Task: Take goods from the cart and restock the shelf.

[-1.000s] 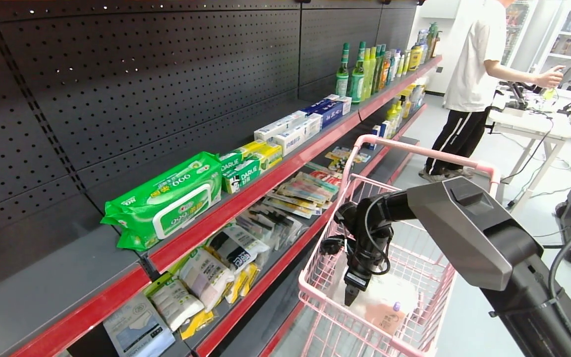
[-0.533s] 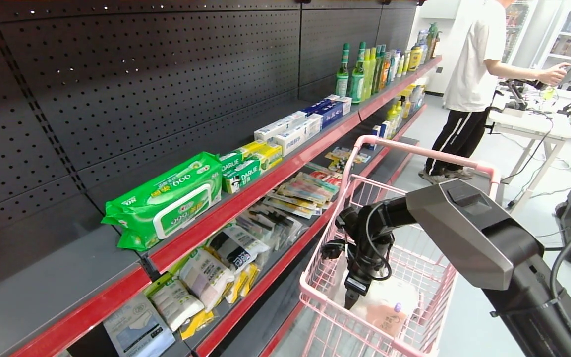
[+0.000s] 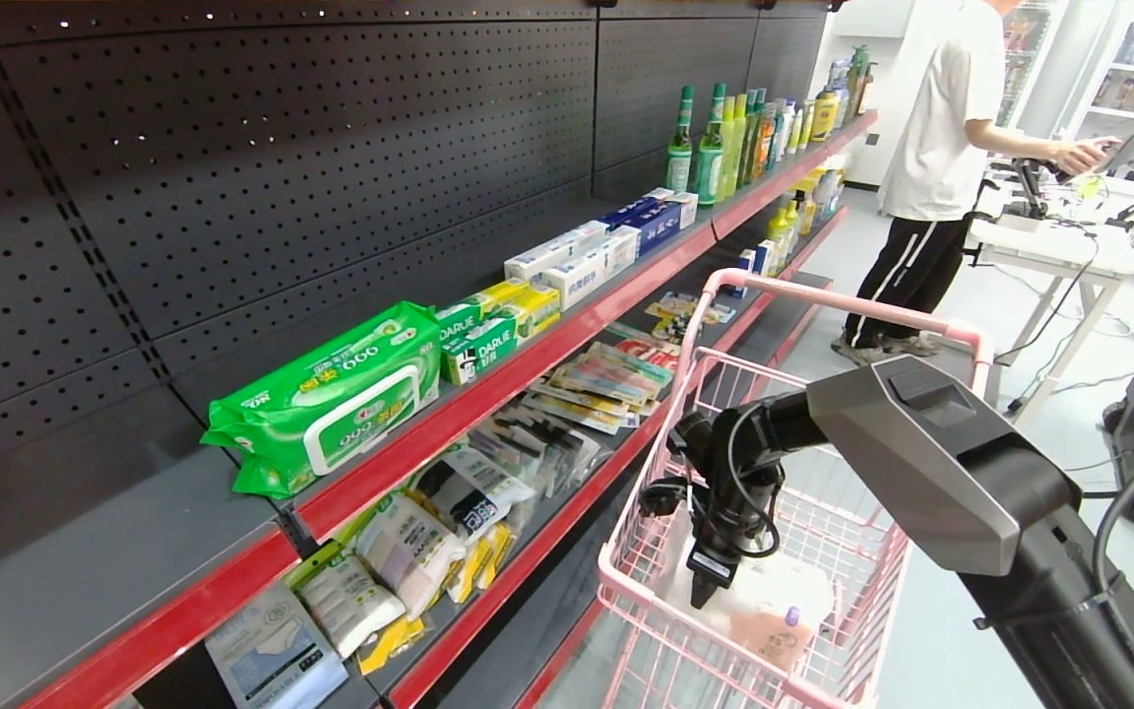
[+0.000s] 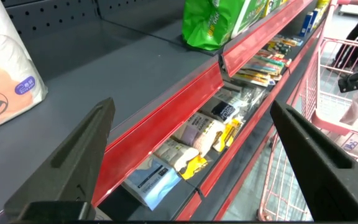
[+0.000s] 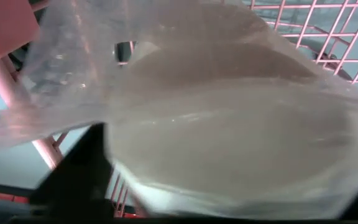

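Grippers both spread wide: right gripper (image 3: 700, 591) low in pink cart (image 3: 626, 581) over half-hidden plastic-wrapped pack (image 3: 774, 611), left gripper (image 4: 191, 106) near shelf (image 4: 73, 124).

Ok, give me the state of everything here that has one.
left gripper, open, fingers wide, by the upper shelf.
right gripper, open, down in the cart at the pale pack.
pale pack, lying in the cart.
green wipes pack, lying flat on the upper shelf.
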You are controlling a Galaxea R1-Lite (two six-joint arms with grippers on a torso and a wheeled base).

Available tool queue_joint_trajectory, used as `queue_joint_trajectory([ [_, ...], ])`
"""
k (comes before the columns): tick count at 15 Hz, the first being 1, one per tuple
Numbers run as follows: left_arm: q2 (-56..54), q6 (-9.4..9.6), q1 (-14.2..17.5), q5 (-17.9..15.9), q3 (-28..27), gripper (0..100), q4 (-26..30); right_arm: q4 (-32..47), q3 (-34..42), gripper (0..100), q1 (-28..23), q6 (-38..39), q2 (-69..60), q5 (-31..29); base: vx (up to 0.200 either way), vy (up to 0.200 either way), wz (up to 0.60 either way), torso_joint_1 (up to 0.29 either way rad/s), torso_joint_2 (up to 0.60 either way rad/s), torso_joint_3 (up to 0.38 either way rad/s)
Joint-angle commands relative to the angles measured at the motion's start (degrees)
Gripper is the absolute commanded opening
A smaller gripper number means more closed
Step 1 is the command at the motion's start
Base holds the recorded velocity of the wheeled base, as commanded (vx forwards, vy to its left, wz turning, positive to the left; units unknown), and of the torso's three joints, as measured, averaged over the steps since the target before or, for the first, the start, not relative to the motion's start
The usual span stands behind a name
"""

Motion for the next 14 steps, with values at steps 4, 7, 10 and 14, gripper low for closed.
queue_joint_trajectory([
  [4, 0.1, 0.00, 0.0, 0.0, 0.0, 100, 0.0, 0.0, 0.1, 0, 0.0, 1.1, 0.1, 0.0, 0.000, 0.000, 0.00, 0.000, 0.00, 0.000],
  [7, 0.0, 0.08, 0.0, 0.0, 0.0, 100, -0.1, 0.6, -0.5, 0, -1.4, 4.0, -3.9, -1.7, 0.000, 0.000, 0.00, 0.000, 0.00, 0.000],
  [10, 0.0, 0.08, 0.0, 0.0, 0.0, 100, -0.1, 1.8, 0.2, 0, -3.4, 5.8, -10.3, -3.7, 0.000, 0.000, 0.00, 0.000, 0.00, 0.000],
  [14, 0.0, 0.00, 0.0, 0.0, 0.0, 100, 0.0, 5.3, 0.5, 0, -5.9, 9.4, -20.0, -5.3, 0.000, 0.000, 0.00, 0.000, 0.00, 0.000],
])
